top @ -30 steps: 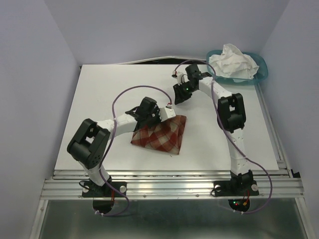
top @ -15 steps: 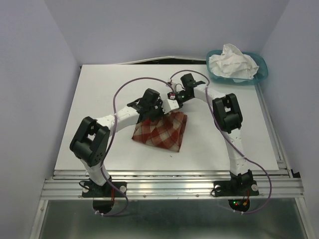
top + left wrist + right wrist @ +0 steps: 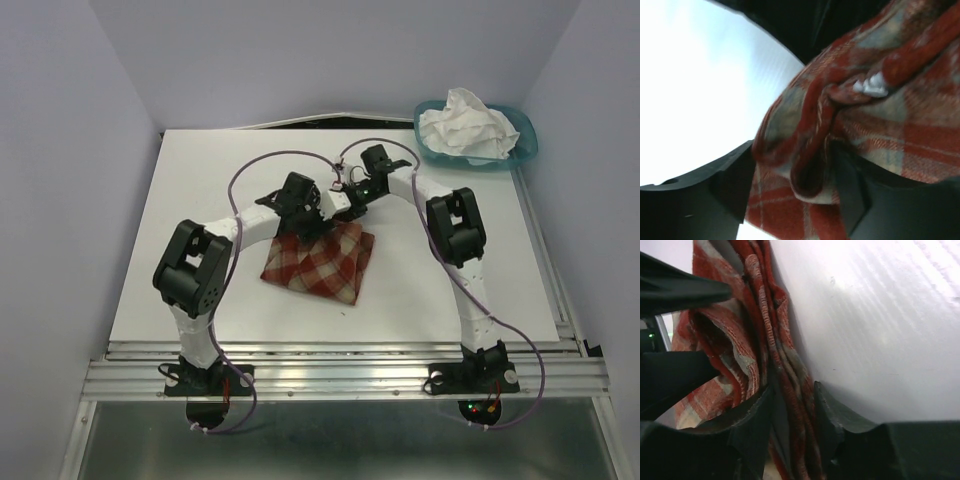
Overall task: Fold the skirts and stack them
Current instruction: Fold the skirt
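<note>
Folds of plaid skirt [image 3: 325, 265] bunch into thick, woven red-and-cream ridges.

Plaid skirt [image 3: 322, 265] lies folded on the table [image 3: 200, 200] (far edge bunched), white skirt [image 3: 466, 122] crumpled in the basket [image 3: 527, 141].

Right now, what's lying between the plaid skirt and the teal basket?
In the top view, the right arm crosses above that stretch of table; nothing else lies between the plaid skirt and the teal basket.
</note>
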